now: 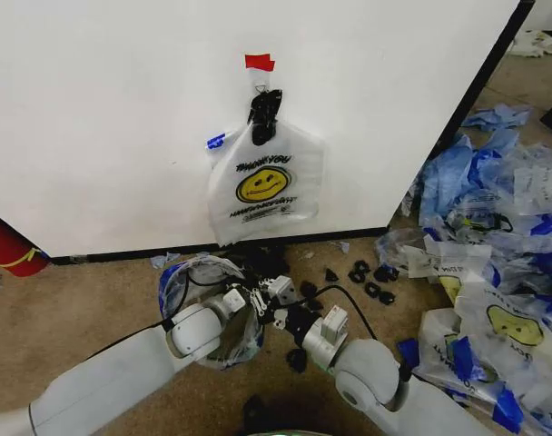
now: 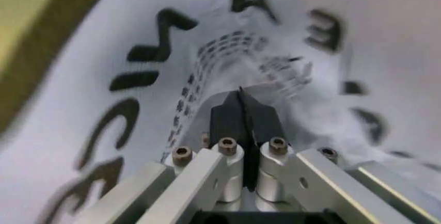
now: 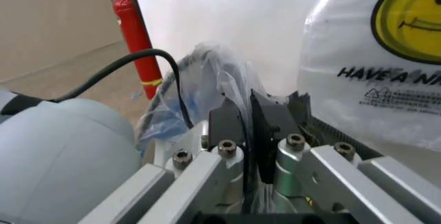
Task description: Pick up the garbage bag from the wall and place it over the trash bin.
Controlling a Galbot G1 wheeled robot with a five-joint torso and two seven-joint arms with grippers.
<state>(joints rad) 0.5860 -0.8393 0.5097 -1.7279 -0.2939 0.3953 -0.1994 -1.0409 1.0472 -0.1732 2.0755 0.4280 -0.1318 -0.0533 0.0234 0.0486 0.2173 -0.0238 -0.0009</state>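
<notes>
The garbage bag [image 1: 196, 277], thin translucent plastic with blue strips, is draped over the trash bin on the carpet below the wall. In the left wrist view its black print [image 2: 138, 64] is close up. My left gripper [image 1: 261, 297] [image 2: 241, 108] is at the bin's right rim, shut on a fold of the bag. Beside it, my right gripper [image 1: 292, 320] [image 3: 251, 118] is shut on the bag's bunched plastic [image 3: 206, 74].
A second white smiley bag [image 1: 265, 182] [image 3: 372, 74] hangs on the white wall from a black clip [image 1: 263, 113] under red tape. A heap of bags [image 1: 494, 245] covers the floor at right. Small black clips [image 1: 371, 277] lie nearby. A red cylinder [image 1: 8, 250] [image 3: 138, 38] stands far left.
</notes>
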